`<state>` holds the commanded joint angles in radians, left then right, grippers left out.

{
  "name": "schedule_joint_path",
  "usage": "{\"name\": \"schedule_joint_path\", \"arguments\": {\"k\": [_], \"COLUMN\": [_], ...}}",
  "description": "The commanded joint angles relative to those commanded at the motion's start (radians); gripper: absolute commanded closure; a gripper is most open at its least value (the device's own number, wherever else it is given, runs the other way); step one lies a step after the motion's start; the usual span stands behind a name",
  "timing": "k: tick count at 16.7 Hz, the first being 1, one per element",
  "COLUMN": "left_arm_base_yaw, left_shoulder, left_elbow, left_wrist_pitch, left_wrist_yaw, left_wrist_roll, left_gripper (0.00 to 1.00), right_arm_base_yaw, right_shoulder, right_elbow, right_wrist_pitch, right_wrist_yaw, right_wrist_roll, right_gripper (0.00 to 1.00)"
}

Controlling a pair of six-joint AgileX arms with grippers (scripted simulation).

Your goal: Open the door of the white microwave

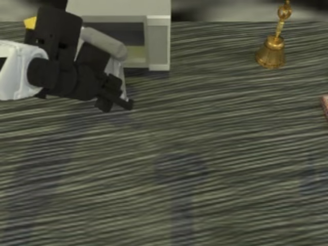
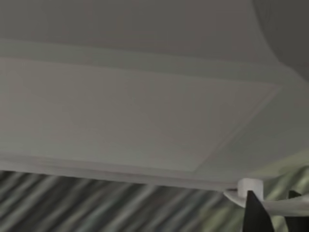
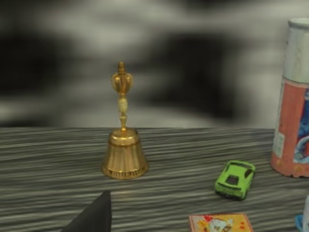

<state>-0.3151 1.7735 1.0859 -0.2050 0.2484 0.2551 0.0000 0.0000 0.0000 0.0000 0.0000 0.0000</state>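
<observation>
The white microwave (image 1: 156, 31) stands at the back left with its cavity showing. Its door (image 1: 118, 69) is swung out toward the front, mostly hidden under my left arm. In the left wrist view the door (image 2: 120, 111) and its grey window fill the picture, and the thin handle (image 2: 251, 186) juts from its edge. My left gripper (image 2: 276, 207) is shut on that handle strip, one dark finger on each side. In the top view the left gripper (image 1: 115, 98) sits just in front of the door. My right gripper is outside the top view; only one dark finger (image 3: 95, 215) shows.
A yellow cube (image 1: 29, 22) peeks out behind my left arm. A brass bell (image 1: 271, 51) stands at the back right. Near my right arm lie a green toy car (image 3: 235, 179), a tall printed can (image 3: 292, 96) and a picture card (image 3: 219, 223).
</observation>
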Motion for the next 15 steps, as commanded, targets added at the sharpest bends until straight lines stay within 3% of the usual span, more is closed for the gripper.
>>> {"name": "schedule_joint_path", "arguments": {"k": [15], "left_arm_base_yaw": [0.008], "left_shoulder": [-0.002], "left_elbow": [-0.004], "left_wrist_pitch": [-0.004], "left_wrist_yaw": [0.010], "left_wrist_roll": [0.016], "left_gripper": [1.00], "right_arm_base_yaw": [0.000], "right_shoulder": [0.000], "right_elbow": [0.000], "right_wrist_pitch": [0.000], "right_wrist_yaw": [0.000], "right_wrist_roll": [0.000], "right_gripper": [0.00]}}
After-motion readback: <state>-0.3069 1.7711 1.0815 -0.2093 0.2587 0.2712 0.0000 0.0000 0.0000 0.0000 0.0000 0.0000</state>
